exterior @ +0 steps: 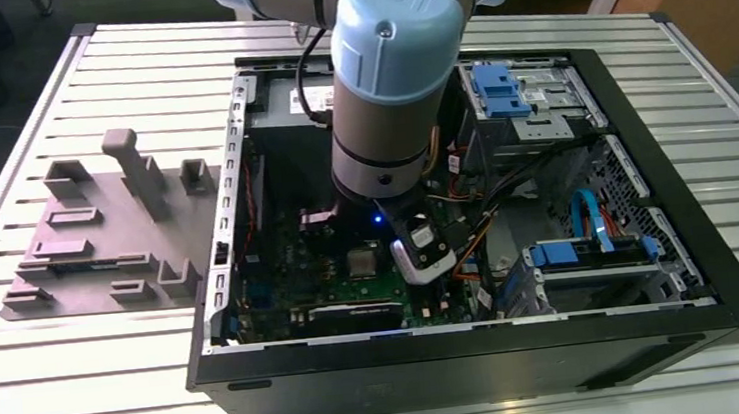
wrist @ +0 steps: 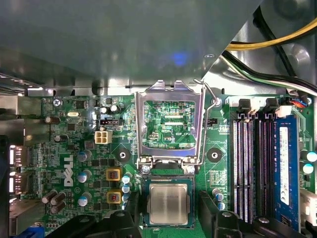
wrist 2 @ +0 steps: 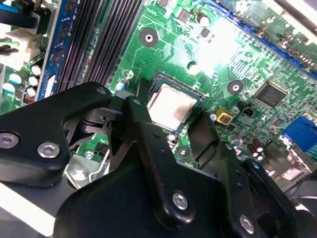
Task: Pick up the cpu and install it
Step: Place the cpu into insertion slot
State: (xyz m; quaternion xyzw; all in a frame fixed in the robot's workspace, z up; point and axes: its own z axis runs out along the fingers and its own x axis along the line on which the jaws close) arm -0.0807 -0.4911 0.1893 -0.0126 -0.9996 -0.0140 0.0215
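Although the grey fixture [exterior: 104, 240] on the desk [exterior: 92, 392] at the exterior view's left lay well apart from the work and posed no threat, the open computer case [exterior: 491, 362] beside it was crowded. Within it, on the green motherboard [exterior: 328, 271], the cpu [exterior: 362, 261] lay flat in its socket, and the arm [exterior: 393, 84] stood right over it. In both wrist views the claw [wrist 2: 168, 115] was spread, with one finger [wrist 2: 141, 124] on each side of the cpu, gripping nothing. Whether the chip was fully seated could not be told. If a corner rode on the socket frame, any push would probably bend the contacts beneath. The fingers stood just beside the socket wall, so any sideways drift of the arm might well nudge the chip askew. The load plate [wrist: 168, 124] and its lever [wrist: 210, 91] stood open next to the socket, where a finger could catch them. Further toward the exterior view's right, loose cables [exterior: 509, 190] hung near the wrist and could snag on it.
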